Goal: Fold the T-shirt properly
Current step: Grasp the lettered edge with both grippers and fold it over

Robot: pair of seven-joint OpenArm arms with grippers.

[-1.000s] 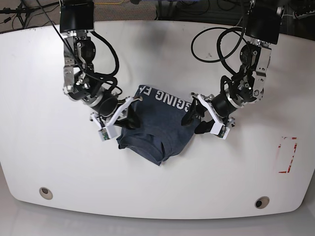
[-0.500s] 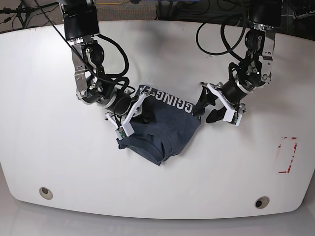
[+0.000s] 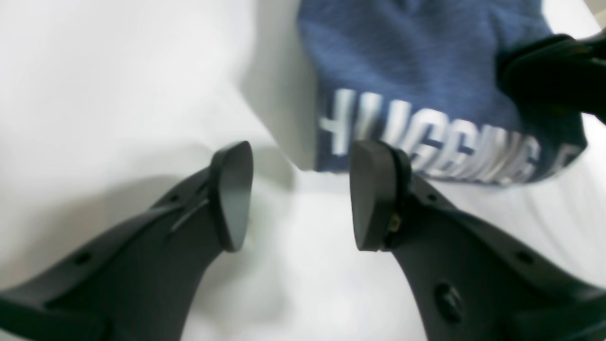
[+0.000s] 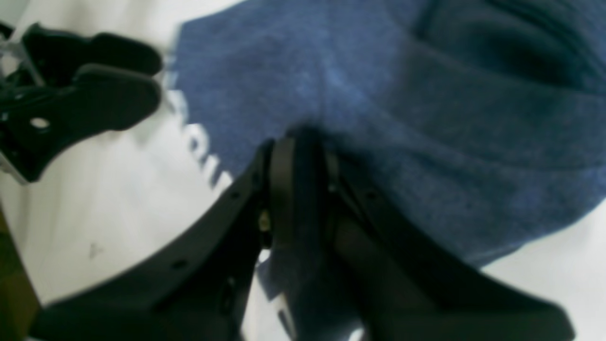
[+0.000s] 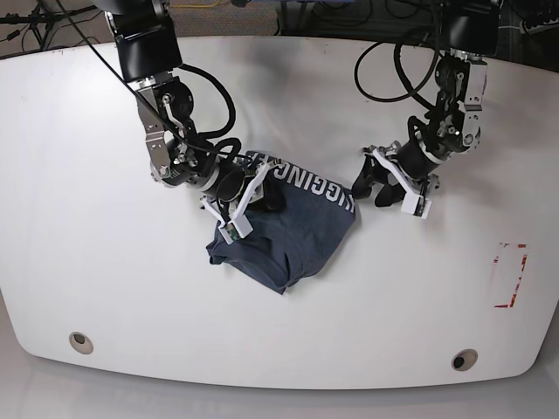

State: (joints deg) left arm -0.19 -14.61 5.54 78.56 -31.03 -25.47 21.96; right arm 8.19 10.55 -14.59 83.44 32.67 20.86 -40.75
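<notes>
Right gripper [image 4: 298, 156] pinches T-shirt [image 5: 293, 231] on table [image 5: 105, 262].

Matt heathered cloth T-shirt [image 5: 293, 236]

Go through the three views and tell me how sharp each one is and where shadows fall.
Left wrist view: soft overall, the T-shirt lettering smeared, the open left gripper casting a grey shadow on the table. Right wrist view: blurriest; right gripper dark against cloth. Base view: sharpest, with faint shadows beneath both arms.
</notes>
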